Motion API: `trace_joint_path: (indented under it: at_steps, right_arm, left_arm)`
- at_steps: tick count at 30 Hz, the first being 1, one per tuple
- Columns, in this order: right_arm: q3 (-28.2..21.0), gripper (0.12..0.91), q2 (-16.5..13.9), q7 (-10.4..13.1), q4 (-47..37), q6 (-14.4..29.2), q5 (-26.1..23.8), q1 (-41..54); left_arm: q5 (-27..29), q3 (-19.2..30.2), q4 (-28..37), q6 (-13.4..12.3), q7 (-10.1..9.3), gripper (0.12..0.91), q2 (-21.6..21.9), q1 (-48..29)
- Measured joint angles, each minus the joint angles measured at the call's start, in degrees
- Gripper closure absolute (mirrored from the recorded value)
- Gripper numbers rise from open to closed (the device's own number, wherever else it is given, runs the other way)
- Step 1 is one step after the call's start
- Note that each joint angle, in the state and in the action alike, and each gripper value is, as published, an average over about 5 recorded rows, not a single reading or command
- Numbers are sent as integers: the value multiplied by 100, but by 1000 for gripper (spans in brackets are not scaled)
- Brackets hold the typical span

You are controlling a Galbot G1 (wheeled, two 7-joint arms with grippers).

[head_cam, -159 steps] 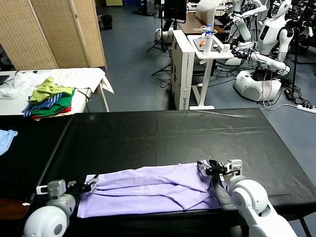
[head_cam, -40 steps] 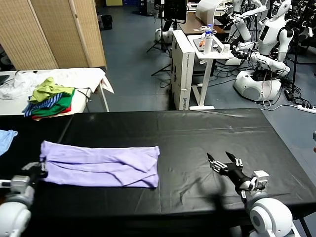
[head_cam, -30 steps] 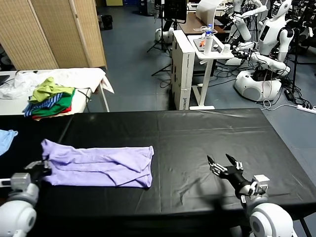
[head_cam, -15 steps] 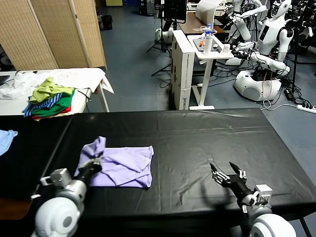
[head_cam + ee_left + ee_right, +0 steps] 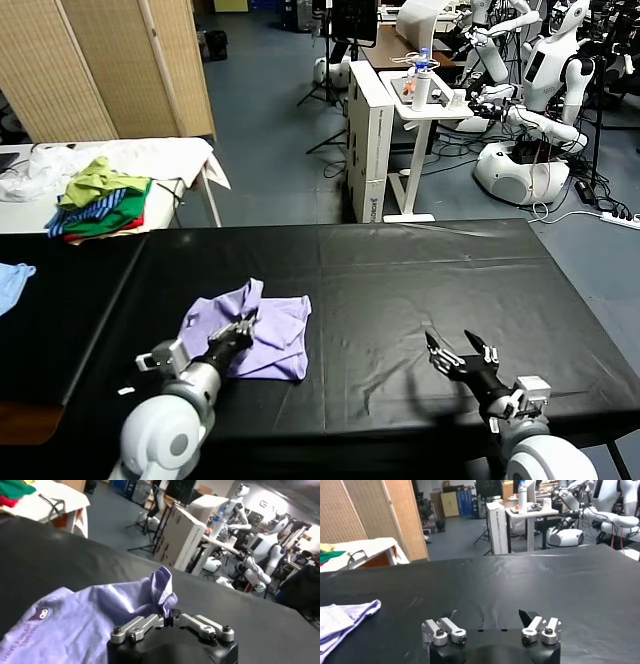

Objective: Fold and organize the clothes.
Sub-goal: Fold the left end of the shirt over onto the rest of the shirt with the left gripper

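Left gripper [image 5: 240,327] is pinched on the T-shirt [image 5: 275,330] edge, lifting it rightward to fold, while the right gripper [image 5: 461,356] waits wide open, near-right.

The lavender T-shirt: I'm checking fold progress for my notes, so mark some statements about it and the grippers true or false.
1. The left gripper is shut on the lavender T-shirt. True.
2. The right gripper holds the shirt's other end. False: it hangs open over the bare black table, apart from the shirt.
3. A purple print shows on the shirt in the left wrist view. True.
4. The shirt lies spread flat. False: one edge is lifted and bunched.
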Motion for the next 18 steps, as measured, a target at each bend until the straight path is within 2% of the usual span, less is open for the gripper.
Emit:
trace_joint_path:
  at_steps: [11,14,18]
  right_arm:
    - [-160,118,-18,-17,1,-11,-75,51]
    - [-232,118,-79,-25,-6,-21,-74,113]
    - [-362,118,-166,-49,-45,-27,-51,233]
  left_arm:
    - [395,182,211,-15,135,815,-275,-54]
    - [491,219,226,-18,208,701,-345,-10]
    - [494,274,224,-86,252,455,-435,35]
